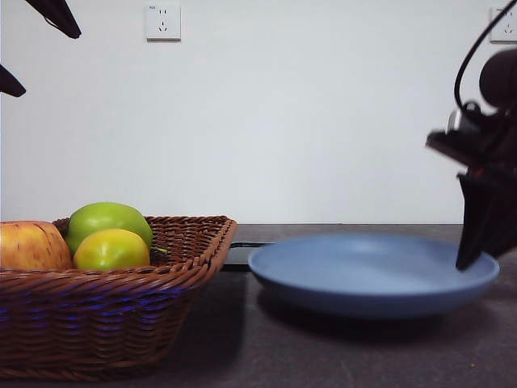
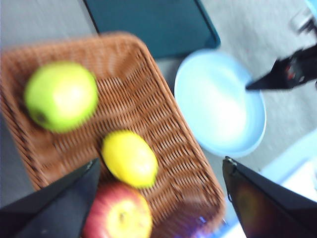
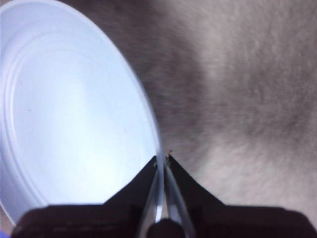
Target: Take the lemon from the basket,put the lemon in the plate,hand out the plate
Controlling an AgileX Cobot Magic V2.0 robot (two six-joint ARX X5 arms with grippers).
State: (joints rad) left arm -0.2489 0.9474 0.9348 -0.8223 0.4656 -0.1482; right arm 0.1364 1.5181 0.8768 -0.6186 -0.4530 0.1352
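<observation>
2 grippers are up: the right gripper (image 3: 162,159) is pinched tight on the rim of the 1 blue plate (image 1: 363,271), while the left gripper (image 2: 161,171) hangs spread wide above the 1 basket (image 2: 163,134). Inside lie 3 fruits: 1 lemon (image 2: 130,158), 1 green apple (image 2: 61,95), 1 red-yellow apple (image 2: 119,213).

basket (image 1: 121,315) brown woven | lemon (image 1: 111,250) yellow-grn | plate (image 1: 371,279) lt blue | 1 apple (image 1: 107,219) grn
</observation>
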